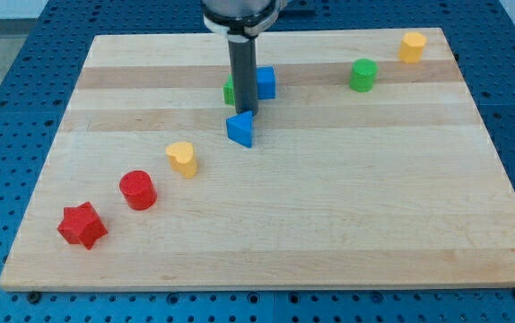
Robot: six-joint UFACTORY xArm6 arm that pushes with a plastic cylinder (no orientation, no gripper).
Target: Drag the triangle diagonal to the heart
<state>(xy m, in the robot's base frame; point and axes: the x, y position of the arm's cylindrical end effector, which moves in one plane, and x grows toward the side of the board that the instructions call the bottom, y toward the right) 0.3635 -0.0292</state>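
A blue triangle (pixel 240 129) lies near the board's middle, a little above centre. A yellow heart (pixel 183 159) lies below and to the left of it. My tip (pixel 244 113) rests at the triangle's top edge, touching or almost touching it. The dark rod rises from there to the view's top.
A green block (pixel 230 91) and a blue block (pixel 266 82) sit right behind the rod. A green cylinder (pixel 362 75) and a yellow block (pixel 411 47) lie at the top right. A red cylinder (pixel 137 190) and a red star (pixel 82 225) lie at the lower left on the wooden board (pixel 329 224).
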